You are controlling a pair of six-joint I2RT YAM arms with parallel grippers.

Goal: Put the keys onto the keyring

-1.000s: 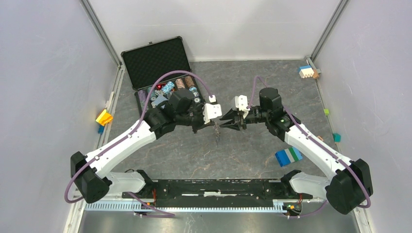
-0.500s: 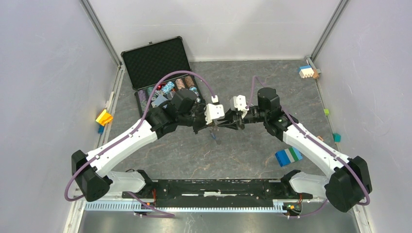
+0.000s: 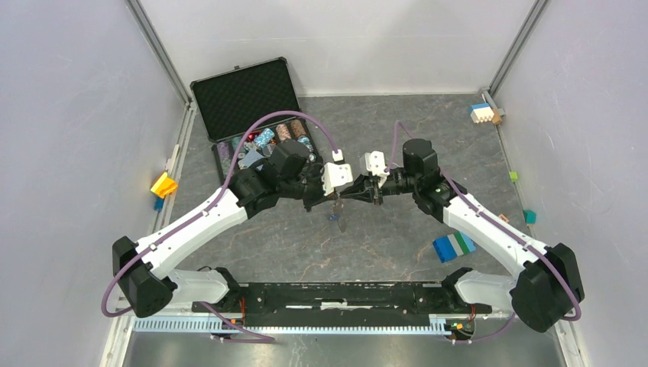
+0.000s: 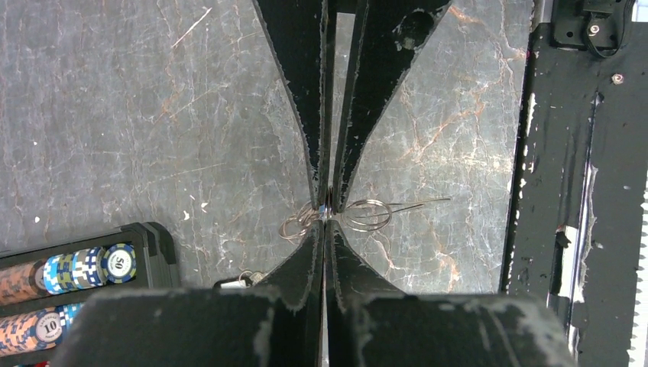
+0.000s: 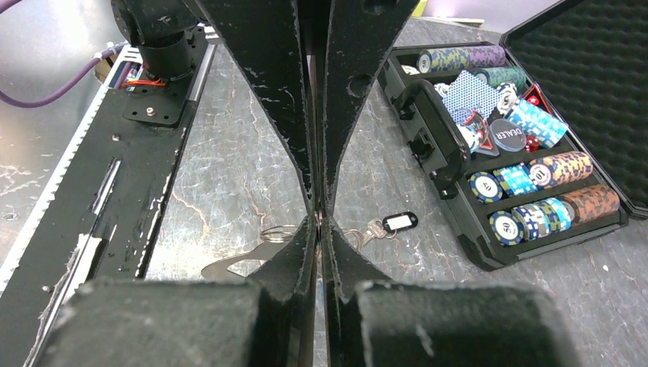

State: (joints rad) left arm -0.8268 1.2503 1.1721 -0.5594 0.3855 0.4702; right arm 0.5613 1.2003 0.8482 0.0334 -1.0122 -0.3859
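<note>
My left gripper [image 3: 335, 196] and right gripper [image 3: 345, 194] meet tip to tip above the middle of the table. Both are shut on the thin wire keyring [image 4: 367, 215]. Its loops stick out on both sides of the tips, and a flat key seen edge-on points away to one side. In the right wrist view the keyring [image 5: 280, 232] shows beside my fingertips [image 5: 309, 229]. A key with a black-and-white tag [image 5: 398, 222] hangs from the keyring and also shows in the left wrist view [image 4: 241, 278]. A small blue-tagged key [image 3: 335, 219] hangs or lies just below the grippers; I cannot tell which.
An open black case [image 3: 246, 98] with poker chips [image 5: 527, 181] and cards stands at the back left. A blue, green and white block [image 3: 453, 246] lies at the right. A yellow block [image 3: 163, 184] sits by the left wall. The black base rail [image 3: 344, 295] runs along the near edge.
The right gripper has moved slightly left and gone from open to shut at the keyring. The left arm has barely moved.
</note>
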